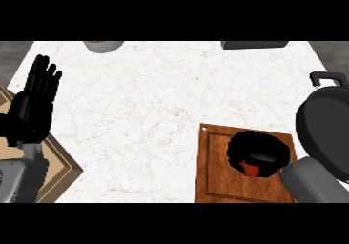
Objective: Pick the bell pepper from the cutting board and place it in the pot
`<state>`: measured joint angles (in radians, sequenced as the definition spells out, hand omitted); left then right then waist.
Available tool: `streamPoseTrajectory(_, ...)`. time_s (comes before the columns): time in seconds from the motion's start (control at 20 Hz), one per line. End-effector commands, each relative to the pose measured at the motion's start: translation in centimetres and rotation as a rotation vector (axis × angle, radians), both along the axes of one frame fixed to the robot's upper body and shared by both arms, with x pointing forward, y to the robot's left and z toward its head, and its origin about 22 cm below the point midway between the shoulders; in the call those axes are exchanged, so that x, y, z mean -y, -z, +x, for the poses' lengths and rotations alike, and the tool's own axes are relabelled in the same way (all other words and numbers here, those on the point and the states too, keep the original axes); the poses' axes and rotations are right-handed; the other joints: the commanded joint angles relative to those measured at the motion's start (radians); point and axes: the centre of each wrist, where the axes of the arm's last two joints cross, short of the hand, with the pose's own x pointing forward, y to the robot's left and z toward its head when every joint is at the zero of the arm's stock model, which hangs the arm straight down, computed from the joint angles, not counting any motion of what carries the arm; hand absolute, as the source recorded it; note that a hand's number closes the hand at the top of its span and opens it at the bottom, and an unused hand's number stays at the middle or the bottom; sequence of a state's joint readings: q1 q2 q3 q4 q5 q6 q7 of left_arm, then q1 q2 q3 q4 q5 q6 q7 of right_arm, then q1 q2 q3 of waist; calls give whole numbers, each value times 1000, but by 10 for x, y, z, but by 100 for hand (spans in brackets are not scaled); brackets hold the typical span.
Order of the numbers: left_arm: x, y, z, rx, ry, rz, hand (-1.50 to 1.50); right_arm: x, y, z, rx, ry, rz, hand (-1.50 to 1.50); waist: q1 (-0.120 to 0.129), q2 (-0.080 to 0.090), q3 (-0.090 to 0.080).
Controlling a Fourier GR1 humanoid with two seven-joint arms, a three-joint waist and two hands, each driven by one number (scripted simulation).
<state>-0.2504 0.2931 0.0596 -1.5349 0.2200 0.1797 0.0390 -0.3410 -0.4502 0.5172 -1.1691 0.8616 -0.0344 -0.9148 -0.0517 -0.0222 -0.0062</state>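
Right hand [258, 150]: lower right of frame, over the cutting board [216, 167]; fingers curled down round the bell pepper [251, 168], closed on it.
Bell pepper: only a red patch visible under the palm, above the board's middle; mostly hidden, long axis impossible to tell.
Lifted or resting: cannot tell from this steep view.
Pot [325, 126]: dark, at the right edge of frame, just up and right of the holding hand; handle [329, 78] at its upper end.
Key relation: pot lies right of the pepper and very near, right hand by far the nearer; likely a short carry rightward and over the rim.
Left hand [33, 102]: left edge of frame, open, fingers straight and pointing up, resting, well apart from the board.
Obstacles: none seen between pepper and pot; pot rim is the one thing to clear.
Others: white marble desk [149, 105]; grey bowl [103, 45] at top left; dark object [255, 45] at top right; wooden block [61, 167] at lower left.
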Motion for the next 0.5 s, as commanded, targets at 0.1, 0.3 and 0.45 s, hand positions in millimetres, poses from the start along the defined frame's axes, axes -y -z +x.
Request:
streamPoseTrajectory(0.1, -23, 8, -12, -37, -109, 6, 0, 2, 41, -72, -69, 414, 118, 150, -119, -31, 1)
streamPoseTrajectory(0.3, -36, 15, -22, -55, -130, 25, 0, 11, 15, -89, 78, 610, 208, 150, -139, -37, -4)
streamPoseTrajectory(0.45, -34, 14, -23, -41, -129, 6, 0, 15, -9, -106, 153, 759, 323, 150, -122, -24, -2)
